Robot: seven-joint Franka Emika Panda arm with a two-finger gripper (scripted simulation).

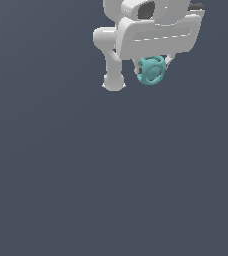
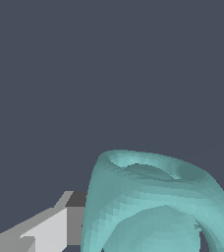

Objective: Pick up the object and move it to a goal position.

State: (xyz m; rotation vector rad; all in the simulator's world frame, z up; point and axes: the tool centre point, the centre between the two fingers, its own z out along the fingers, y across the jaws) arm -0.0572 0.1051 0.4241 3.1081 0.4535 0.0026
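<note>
- Exterior view showed the end effector (image 1: 152, 70) closed around the teal object (image 1: 150, 69), held just beneath the white hand.
- Risk, I judged: the rounded, ridged piece could twist or slip out during a fast move.

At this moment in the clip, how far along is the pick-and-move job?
The pick looks done: the teal object sits between the fingers under the white gripper, filling the wrist view close up. The carry appears in hand. Reaching the goal is left; no goal marker shows in either view, so remaining travel cannot be judged.
</note>
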